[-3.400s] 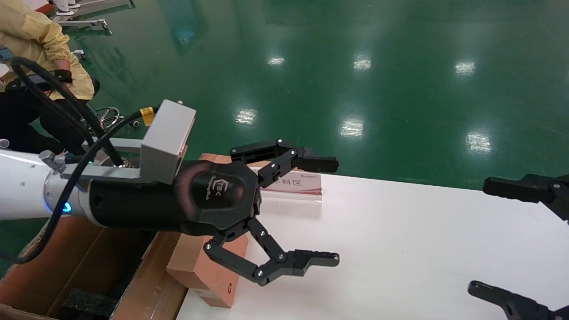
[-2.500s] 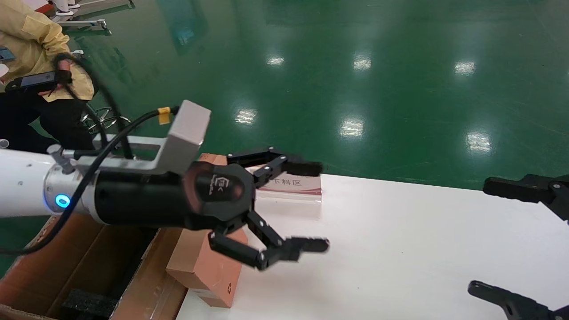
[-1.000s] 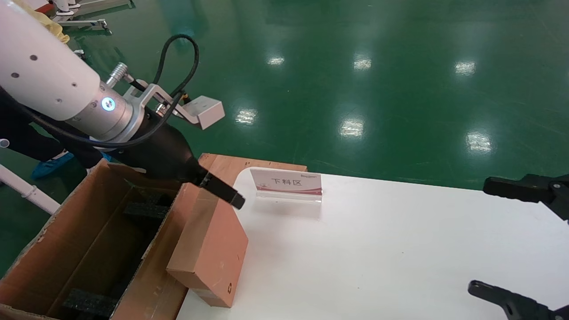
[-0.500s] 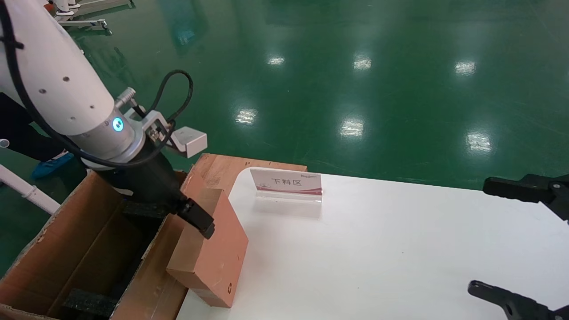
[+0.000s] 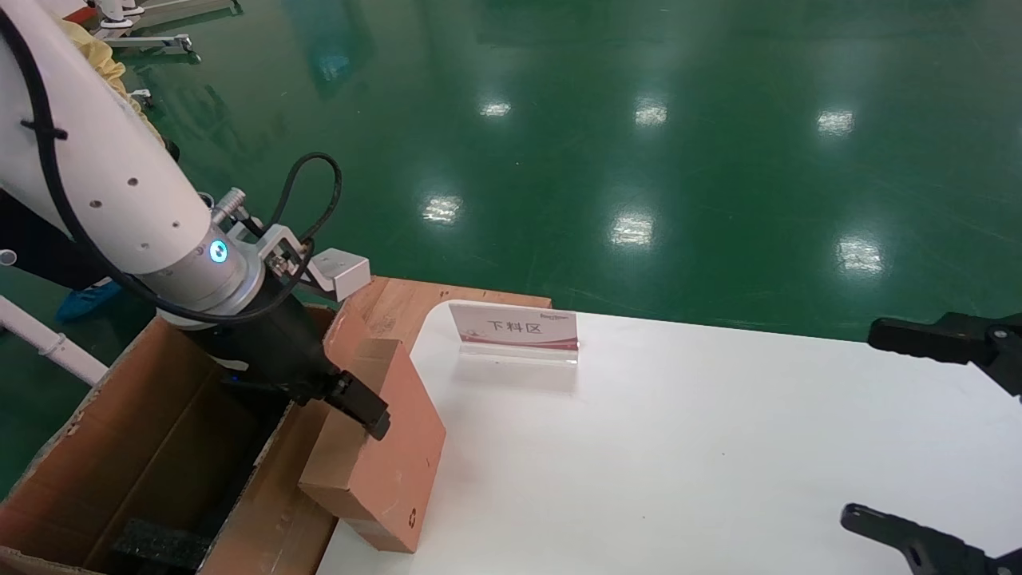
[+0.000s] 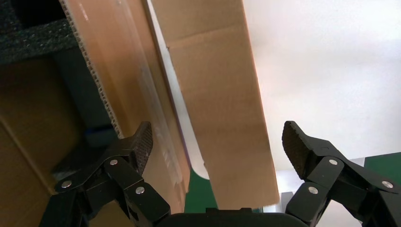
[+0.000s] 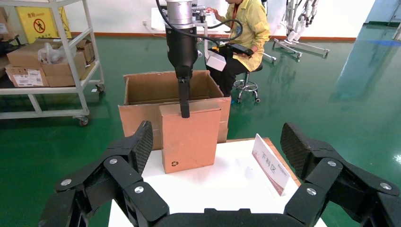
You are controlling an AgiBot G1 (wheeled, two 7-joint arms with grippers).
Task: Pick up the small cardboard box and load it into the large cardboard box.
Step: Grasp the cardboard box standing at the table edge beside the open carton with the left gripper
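Observation:
The small cardboard box (image 5: 383,459) stands on edge at the white table's left rim, its recycling mark low on the face that shows; it stands just clear of the large cardboard box (image 5: 120,447), which stands open off the table's left side with black foam (image 5: 156,543) inside. My left gripper (image 5: 345,399) points down over the small box's top and is open. In the left wrist view the small cardboard box (image 6: 222,118) lies between the fingers (image 6: 140,142), with gaps on both sides. My right gripper (image 5: 894,431) hangs open at the table's right edge.
A tilted label sign (image 5: 515,329) stands at the table's (image 5: 718,447) far left part. A wooden board (image 5: 415,295) juts from beneath that corner. Beyond the large box sit a person in yellow (image 7: 241,28) and a shelf cart (image 7: 47,56). Green floor lies all around.
My left gripper swung from level above the table to pointing down, then sank over the small box's top. Neither box has moved, and the right arm has stayed still.

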